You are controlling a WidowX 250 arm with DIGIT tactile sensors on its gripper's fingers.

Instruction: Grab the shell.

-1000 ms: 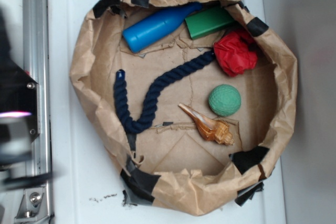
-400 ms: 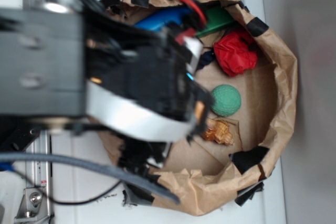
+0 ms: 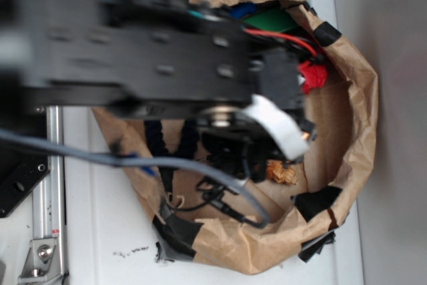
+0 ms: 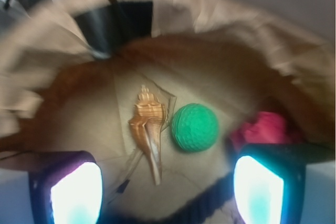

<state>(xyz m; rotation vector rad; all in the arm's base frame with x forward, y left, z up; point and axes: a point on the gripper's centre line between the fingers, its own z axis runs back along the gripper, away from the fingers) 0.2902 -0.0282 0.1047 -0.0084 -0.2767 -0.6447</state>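
Note:
The shell lies on the brown paper floor of the basket, orange-brown, its knobbly end away from me and its pale tip pointing back toward my gripper. The gripper is open, its two glowing pads far apart at the bottom of the wrist view, with the shell's tip just ahead of the gap and nothing between them. In the exterior view my arm covers most of the basket; of the shell, only the knobbly end shows under it.
A green ball sits right beside the shell. A red crumpled thing lies past the ball. A dark blue rope crosses below. The paper basket wall rings everything; a green block lies at its far side.
My arm has swung in from the left over the basket and moved further right, now covering the green ball, part of the rope and most of the shell in the exterior view.

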